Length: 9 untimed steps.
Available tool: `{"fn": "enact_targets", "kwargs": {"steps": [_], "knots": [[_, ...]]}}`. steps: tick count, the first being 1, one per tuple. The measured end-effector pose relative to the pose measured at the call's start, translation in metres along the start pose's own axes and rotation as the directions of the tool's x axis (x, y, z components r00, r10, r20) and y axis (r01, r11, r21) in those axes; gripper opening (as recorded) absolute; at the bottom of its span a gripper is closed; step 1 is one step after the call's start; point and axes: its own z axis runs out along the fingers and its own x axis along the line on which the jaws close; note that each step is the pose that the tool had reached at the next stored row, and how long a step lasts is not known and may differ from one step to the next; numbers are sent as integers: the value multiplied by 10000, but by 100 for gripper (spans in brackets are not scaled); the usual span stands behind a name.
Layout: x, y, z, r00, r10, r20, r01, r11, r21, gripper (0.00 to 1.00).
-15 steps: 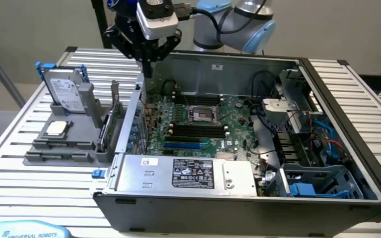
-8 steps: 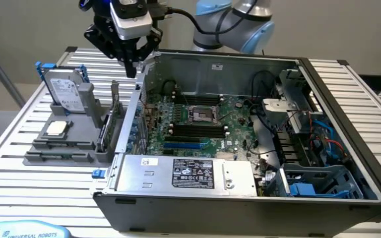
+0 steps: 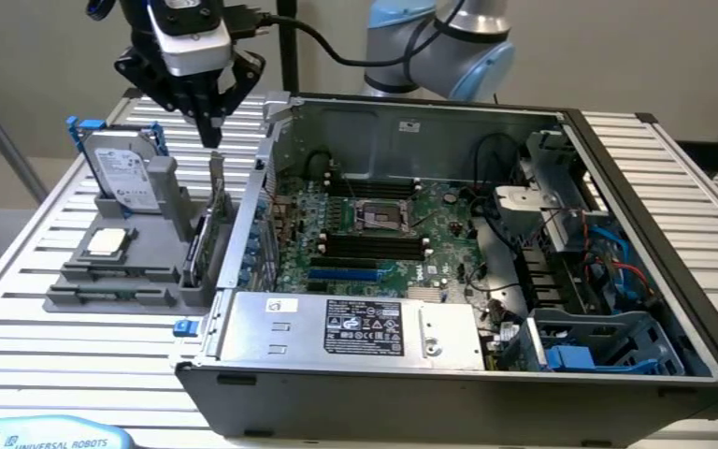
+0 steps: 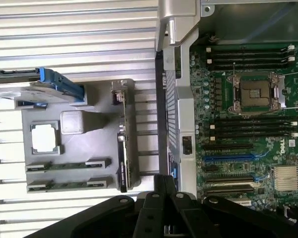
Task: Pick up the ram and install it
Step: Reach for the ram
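The gripper [image 3: 213, 138] hangs high over the far end of the grey holder [image 3: 147, 281] on the bench [image 3: 35, 337]. Its fingers are pinched right together and there is nothing between them, so it is carrying nothing at all. Its tips point down near the top edge of the upright expansion card [image 3: 218, 229], with the hard drive [image 3: 126, 173] standing just to the exterior view's left of it.

The ram [image 4: 68, 164] is not under the gripper. It lies low in a groove at the holder's near end, the end towards the exterior camera, and a second stick [image 4: 64, 184] sits in the next groove alongside it. So the ram is down and forward from the gripper, past the square processor chip [image 3: 107, 241], and well apart from the fingertips.

Look at the long axis. Both sticks run crosswise on the holder, roughly at right angles to the expansion card. From the wrist view they line up with the black memory slots [image 4: 248, 126] on the motherboard [image 3: 434, 224], which sits inside the open computer case [image 3: 459, 374] on the far side of the card. Those slots look bare, so I judge the pick-up has not yet been made.
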Motion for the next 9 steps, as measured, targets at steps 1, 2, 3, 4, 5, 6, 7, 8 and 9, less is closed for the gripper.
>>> {"fn": "enact_targets", "kwargs": {"steps": [1,2,3,4,5,6,7,8,9], "knots": [[43,-8,1,10000,0,0,0,10000,1,11],[89,-16,2,10000,0,0,0,10000,0,11],[134,-24,3,10000,-1,0,1,10000,1,11],[178,-31,5,10000,-1,0,1,10000,0,11],[224,-39,6,10000,0,-1,0,10000,1,11],[269,-46,8,10000,0,0,0,10000,1,11],[315,-53,10,10000,0,0,0,10000,0,11],[360,-60,13,10000,0,0,0,10000,0,11],[404,-67,15,10000,-1,0,1,10000,0,11]]}}
